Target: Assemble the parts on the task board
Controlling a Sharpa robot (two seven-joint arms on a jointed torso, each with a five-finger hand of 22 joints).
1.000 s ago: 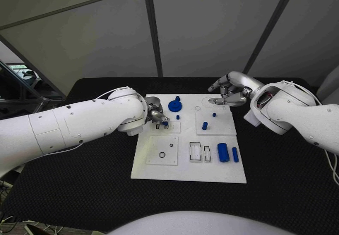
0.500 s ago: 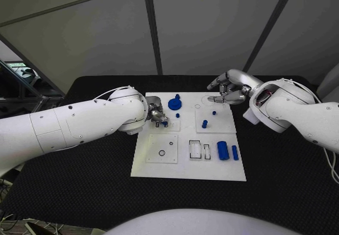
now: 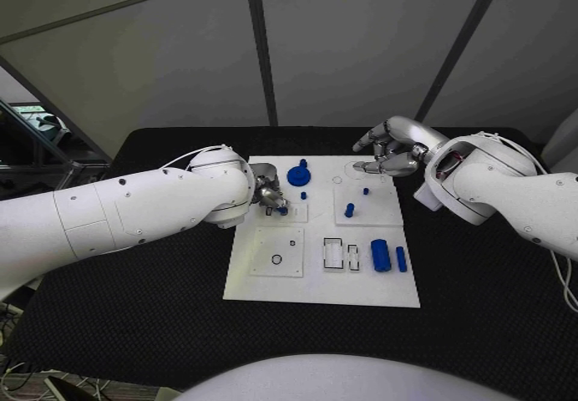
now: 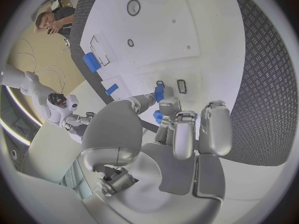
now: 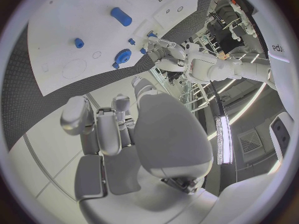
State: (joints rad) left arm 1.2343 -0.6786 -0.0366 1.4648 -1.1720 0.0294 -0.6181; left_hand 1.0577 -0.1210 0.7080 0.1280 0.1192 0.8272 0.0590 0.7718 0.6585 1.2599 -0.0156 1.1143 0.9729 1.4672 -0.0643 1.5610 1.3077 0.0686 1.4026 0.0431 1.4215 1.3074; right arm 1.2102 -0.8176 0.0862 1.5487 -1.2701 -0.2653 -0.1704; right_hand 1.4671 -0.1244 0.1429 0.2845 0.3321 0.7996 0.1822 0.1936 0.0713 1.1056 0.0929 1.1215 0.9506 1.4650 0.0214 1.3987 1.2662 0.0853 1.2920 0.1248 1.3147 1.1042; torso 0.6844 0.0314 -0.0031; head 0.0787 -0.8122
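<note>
The white task board (image 3: 323,288) lies mid-table. My left hand (image 3: 267,199) hovers low over the board's left half and pinches a small blue part (image 4: 159,92) in its fingertips, just above two small rectangular slots (image 4: 181,86). My right hand (image 3: 387,155) floats over the board's far right corner with its fingers loosely bent and nothing in them (image 5: 118,134). On the board stand a blue disc with a knob (image 3: 297,176), a blue peg (image 3: 349,211) and a smaller peg (image 3: 302,195). A blue cylinder (image 3: 379,256) and a blue bar (image 3: 400,260) lie at the right.
Rectangular cut-outs (image 3: 332,254) and a round hole (image 3: 276,261) show on the board's near half. Black matting (image 3: 157,284) surrounds the board. My left forearm (image 3: 133,213) spans the table's left side, and my right arm (image 3: 506,192) covers the far right.
My right hand has drifted slightly toward the board's far edge. My left hand stays in place with the small blue part in its fingertips.
</note>
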